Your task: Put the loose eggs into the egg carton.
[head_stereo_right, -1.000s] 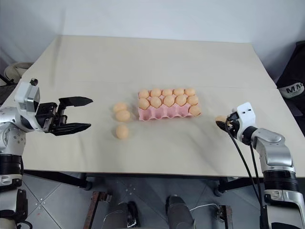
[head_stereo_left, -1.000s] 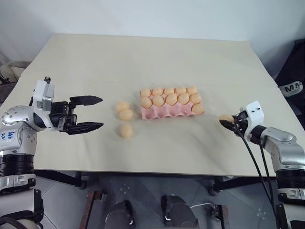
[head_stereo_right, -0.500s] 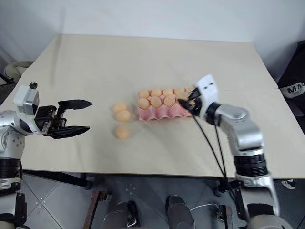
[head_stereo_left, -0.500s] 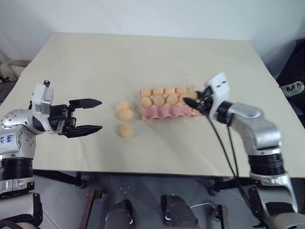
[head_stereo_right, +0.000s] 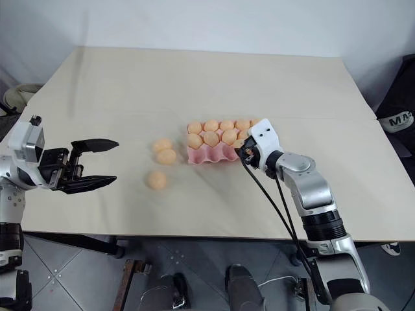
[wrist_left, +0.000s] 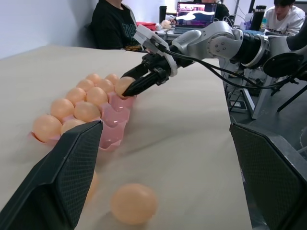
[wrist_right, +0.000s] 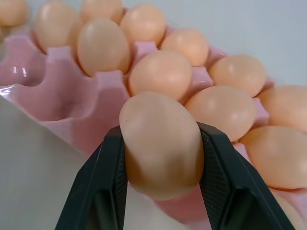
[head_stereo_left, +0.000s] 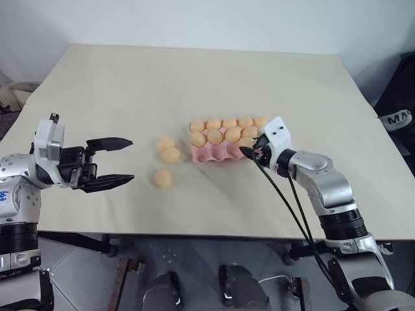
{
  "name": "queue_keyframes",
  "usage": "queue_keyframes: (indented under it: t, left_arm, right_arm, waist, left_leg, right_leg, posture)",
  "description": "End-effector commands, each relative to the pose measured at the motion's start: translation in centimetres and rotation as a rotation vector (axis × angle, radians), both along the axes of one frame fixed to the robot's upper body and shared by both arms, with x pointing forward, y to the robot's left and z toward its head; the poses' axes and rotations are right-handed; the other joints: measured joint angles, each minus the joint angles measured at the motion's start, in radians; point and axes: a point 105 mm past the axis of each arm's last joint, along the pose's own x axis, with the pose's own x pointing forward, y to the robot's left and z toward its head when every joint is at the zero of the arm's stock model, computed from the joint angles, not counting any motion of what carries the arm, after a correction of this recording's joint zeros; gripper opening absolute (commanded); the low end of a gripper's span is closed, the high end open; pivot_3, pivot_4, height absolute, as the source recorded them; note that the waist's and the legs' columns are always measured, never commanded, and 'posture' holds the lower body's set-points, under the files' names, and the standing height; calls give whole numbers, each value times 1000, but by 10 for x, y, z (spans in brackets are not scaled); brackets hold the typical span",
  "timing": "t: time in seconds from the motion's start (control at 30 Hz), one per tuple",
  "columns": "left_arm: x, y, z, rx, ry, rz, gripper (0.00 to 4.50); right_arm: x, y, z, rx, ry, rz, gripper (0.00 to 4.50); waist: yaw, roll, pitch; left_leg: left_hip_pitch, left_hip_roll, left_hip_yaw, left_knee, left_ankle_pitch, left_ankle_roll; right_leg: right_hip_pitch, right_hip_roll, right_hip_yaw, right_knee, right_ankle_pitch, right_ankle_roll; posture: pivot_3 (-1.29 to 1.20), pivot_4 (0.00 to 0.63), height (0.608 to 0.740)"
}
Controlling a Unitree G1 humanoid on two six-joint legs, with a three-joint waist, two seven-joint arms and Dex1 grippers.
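The pink egg carton [head_stereo_left: 211, 154] lies mid-table, its back two rows filled with eggs and its near-row cups on the left bare. My right gripper [head_stereo_left: 249, 151] is shut on one peach egg [wrist_right: 160, 129], held just above the carton's near row toward its right end. Three loose eggs rest on the table left of the carton: two touching [head_stereo_left: 165, 143] [head_stereo_left: 171, 155] and one nearer me [head_stereo_left: 163, 179]. My left gripper [head_stereo_left: 111, 162] hangs open and empty farther left, pointing level toward the eggs, well apart from them.
The pale table [head_stereo_left: 194, 78] stretches bare behind the carton, and its near edge [head_stereo_left: 214, 234] runs well nearer me than my grippers. Black cables [head_stereo_left: 292, 207] trail from my right wrist. In the left wrist view, people sit at desks [wrist_left: 115, 24] beyond the table.
My right gripper has swung left with its egg, from the table's right side to the carton's near row. The nearest loose egg has shifted a little to the left.
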Motion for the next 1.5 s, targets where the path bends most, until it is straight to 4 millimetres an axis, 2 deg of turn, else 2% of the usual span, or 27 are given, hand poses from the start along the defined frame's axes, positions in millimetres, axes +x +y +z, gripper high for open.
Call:
queue_keyframes:
  t: [0.03, 0.27, 0.43, 0.53, 0.57, 0.83, 0.97, 1.1, 1.27, 1.37, 1.5]
  left_arm:
    - [-4, 3, 13, -6, -53, 6, 4500]
    - [-3, 3, 13, -6, -59, 11, 4500]
    - [-2, 4, 13, -4, -60, 14, 4500]
    - [-2, 4, 13, -3, -59, 18, 4500]
    - [-1, 4, 12, -2, -59, 19, 4500]
    - [1, 6, 12, -2, -57, 51, 4500]
    - [0, 5, 10, -5, -56, 60, 4500]
    - [1, 5, 10, -11, -61, 72, 4500]
    - [-1, 17, 10, -34, -50, 212, 4500]
    - [-3, 23, 9, -50, -50, 295, 4500]
    - [-10, 39, 2, -88, -31, 470, 4500]
  right_arm:
    - [6, -12, 20, 0, -74, -35, 1729]
    - [8, -18, 15, -14, -68, -41, 1729]
    - [1, -14, 20, -12, -66, 14, 3165]
    - [-3, -11, 23, -10, -67, 41, 4277]
    - [-4, -11, 24, -10, -67, 46, 4462]
    - [-14, -21, 44, -22, -100, 111, 4462]
    - [-8, -36, 39, -74, -92, 85, 4462]
    - [-9, -36, 38, -73, -98, 97, 4462]
    - [-60, -40, 68, 59, -150, 336, 4462]
    - [-79, -48, 71, 67, -137, 406, 4462]
    - [-99, -77, 66, 26, -91, 457, 4462]
  waist:
    - [0, 0, 0]
    - [0, 0, 0]
    - [0, 0, 0]
    - [0, 0, 0]
    - [0, 0, 0]
    - [2, 0, 0]
    - [0, 0, 0]
    - [-1, 1, 0]
    - [6, 1, 1]
    - [7, 1, 1]
    - [5, 1, 1]
  left_leg:
    - [0, 0, 0, 0, 0, 0]
    - [0, 0, 0, -1, 0, 0]
    - [0, 0, 0, -1, 0, 0]
    - [0, 0, 0, -1, 0, 0]
    - [0, 0, 0, -1, 0, 0]
    - [0, 0, 0, -1, 0, 0]
    - [0, 0, 0, -1, 0, 0]
    - [0, 0, 0, -1, 0, 0]
    - [0, 0, 0, -4, -1, -1]
    - [0, 0, 0, -6, -2, 0]
    - [2, -1, 0, -6, -3, 2]
  right_leg:
    - [0, 0, 0, 0, 0, 0]
    - [0, 0, 0, -1, 0, 0]
    - [0, 0, 0, -1, 0, 0]
    - [0, 0, 0, -1, 0, 0]
    - [0, 0, 0, -1, 0, 0]
    - [0, -1, 0, -1, 0, 0]
    - [0, -1, 0, -1, 0, 0]
    - [0, -1, 0, -1, 0, 0]
    - [-1, -1, 0, -3, 0, 0]
    - [0, -1, 0, -7, 0, 0]
    - [3, -2, -1, -8, 0, 0]
  posture:
    - [0, 150, 740]
    - [0, 150, 740]
    - [0, 150, 740]
    - [0, 150, 740]
    - [0, 150, 740]
    - [0, 150, 740]
    - [0, 150, 740]
    - [0, 150, 740]
    - [0, 150, 740]
    - [0, 150, 740]
    - [0, 150, 740]
